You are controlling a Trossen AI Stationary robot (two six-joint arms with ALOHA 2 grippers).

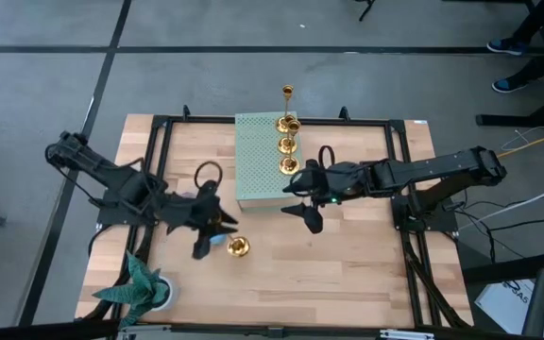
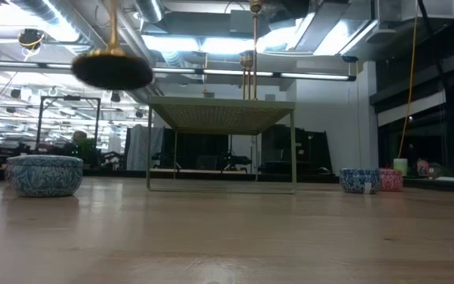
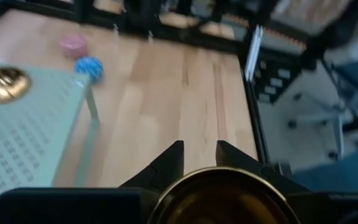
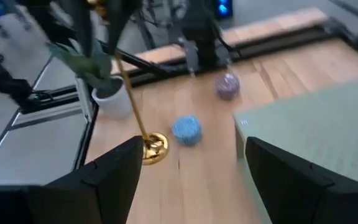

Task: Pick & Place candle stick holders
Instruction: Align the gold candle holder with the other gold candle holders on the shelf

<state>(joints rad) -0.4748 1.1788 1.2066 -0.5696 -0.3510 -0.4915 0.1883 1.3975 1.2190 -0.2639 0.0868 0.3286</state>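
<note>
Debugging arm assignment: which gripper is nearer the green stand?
Right. The right gripper hovers open just off the green stand's right edge; the left gripper, holding a gold holder, sits farther off.

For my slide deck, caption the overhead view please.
Left gripper carries a gold holder while the right gripper waits beside the green stand.

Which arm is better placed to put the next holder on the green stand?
Left. Its tool already grips a gold candle stick holder. The right tool is open and empty beside the green stand.
</note>
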